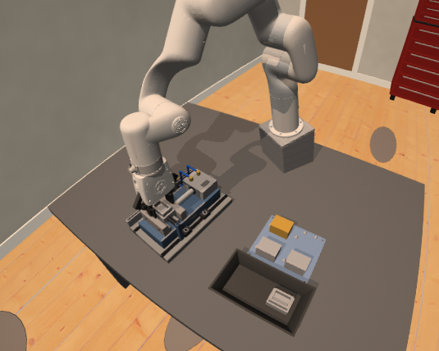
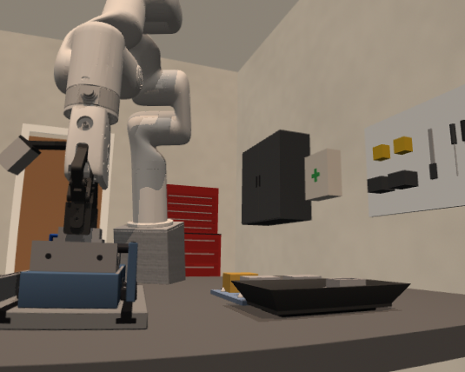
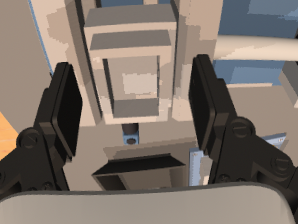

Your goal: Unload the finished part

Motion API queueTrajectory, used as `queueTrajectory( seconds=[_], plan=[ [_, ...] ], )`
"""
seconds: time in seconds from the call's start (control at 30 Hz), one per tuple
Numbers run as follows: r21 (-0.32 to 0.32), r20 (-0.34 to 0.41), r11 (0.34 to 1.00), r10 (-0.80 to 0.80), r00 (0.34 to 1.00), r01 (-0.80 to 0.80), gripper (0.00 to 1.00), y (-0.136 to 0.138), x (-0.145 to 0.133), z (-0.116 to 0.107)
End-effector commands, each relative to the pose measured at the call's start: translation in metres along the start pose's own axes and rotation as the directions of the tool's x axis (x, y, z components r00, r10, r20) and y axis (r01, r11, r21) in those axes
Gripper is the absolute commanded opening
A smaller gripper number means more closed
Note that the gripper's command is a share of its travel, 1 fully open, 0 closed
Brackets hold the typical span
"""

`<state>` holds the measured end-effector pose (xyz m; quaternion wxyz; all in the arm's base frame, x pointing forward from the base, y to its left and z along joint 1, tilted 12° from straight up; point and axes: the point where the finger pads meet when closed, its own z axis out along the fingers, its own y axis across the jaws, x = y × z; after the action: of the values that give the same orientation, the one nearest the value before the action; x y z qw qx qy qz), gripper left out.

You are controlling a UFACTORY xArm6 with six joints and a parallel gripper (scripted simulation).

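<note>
- Black-fingered gripper (image 3: 135,106) hung low over the vise (image 1: 181,209), fingers partly spread, holding nothing.
- Straddled the finished part (image 3: 131,72) in the wrist view, 1 finger (image 3: 64,106) on each side, both apart from it.
- Sat clamped between the grey vise blocks, pocket facing the camera, blue body beneath.
- Stood well apart from the outfeed tray (image 1: 231,266), dark and sloped-walled, with 1 pale part (image 1: 280,300) already on its floor.
- Lay beside a blue plate (image 1: 311,246) carrying 2 grey blocks and 1 orange.
</note>
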<state>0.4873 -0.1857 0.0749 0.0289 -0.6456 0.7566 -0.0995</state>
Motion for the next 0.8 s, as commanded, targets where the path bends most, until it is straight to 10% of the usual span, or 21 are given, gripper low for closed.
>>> queueTrajectory(
  seconds=[0.0,0.4,0.43,0.77],
  plan=[
    [0.004,-0.001,1.000,0.000,1.000,0.000,0.69,-0.0016,0.0003,-0.0015],
    [0.004,-0.001,1.000,0.000,1.000,0.000,0.69,-0.0016,0.0003,-0.0015],
    [0.004,-0.001,1.000,0.000,1.000,0.000,0.00,-0.0016,0.0003,-0.0015],
    [0.004,-0.001,1.000,0.000,1.000,0.000,0.00,-0.0016,0.0003,-0.0015]
  ],
)
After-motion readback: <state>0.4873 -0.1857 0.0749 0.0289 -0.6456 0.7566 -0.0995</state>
